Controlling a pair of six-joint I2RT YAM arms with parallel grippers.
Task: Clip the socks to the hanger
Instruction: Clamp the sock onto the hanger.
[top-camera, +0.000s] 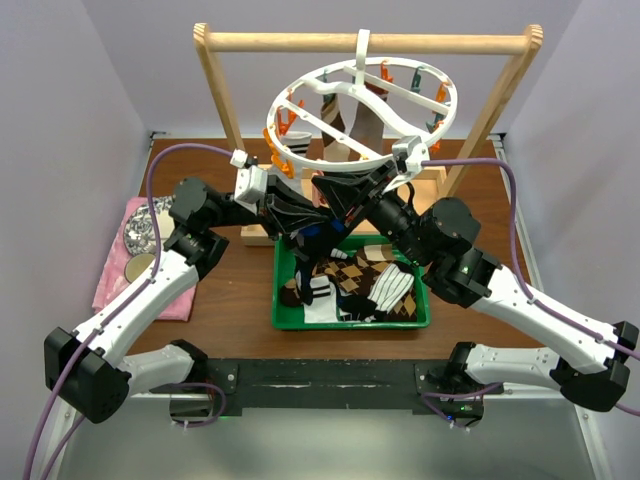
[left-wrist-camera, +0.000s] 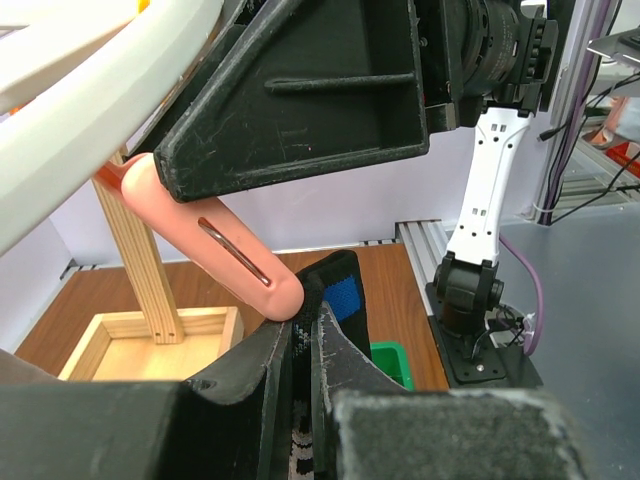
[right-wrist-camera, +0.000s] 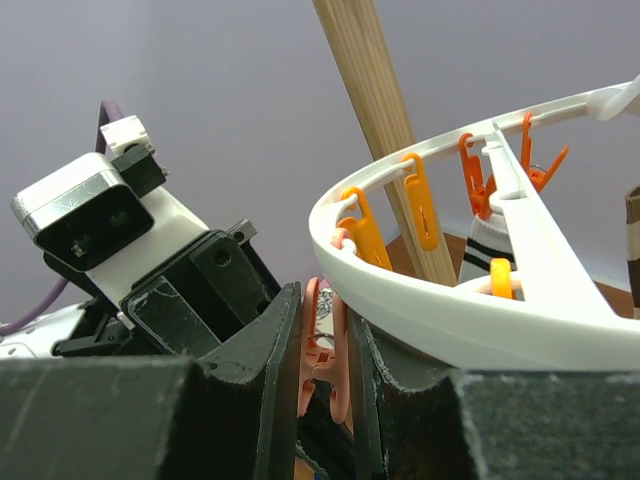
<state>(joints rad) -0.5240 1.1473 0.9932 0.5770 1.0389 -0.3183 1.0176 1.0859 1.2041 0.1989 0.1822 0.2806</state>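
- Two arms meet under the near rim of one hanger (right-wrist-camera: 450, 325). It is a white plastic ring with curved crossbars, hooked on the round bar of a light wooden frame (top-camera: 270, 42).
- The left gripper (left-wrist-camera: 303, 348) is clenched on one black-and-blue sock (left-wrist-camera: 340, 290), a soft knit held upright between its black fingers, just under the ring.
- The right gripper (right-wrist-camera: 325, 312) pinches one salmon peg (left-wrist-camera: 215, 240), smooth and rounded, with a slot along its side. The peg's tip touches the sock's top edge.
- Three socks hang from the ring: a hanging striped sock (right-wrist-camera: 488, 240) in black and white, a brown-and-beige sock (top-camera: 375, 125), and another brownish one.
- One green tray (top-camera: 350, 322) on the brown table (top-camera: 240, 290) holds a heap of socks. Among them are a brown argyle sock (top-camera: 348, 272) and a loose striped sock (top-camera: 392, 290); the full count cannot be told.
- Only the top view shows the teal pegs (top-camera: 432, 85) and a pink cloth (top-camera: 110, 285) on the left.
- Only the left wrist view shows the peg meeting the sock.
- The right wrist view shows the fingers around the peg and at least four orange pegs (right-wrist-camera: 420, 200) on the rim.
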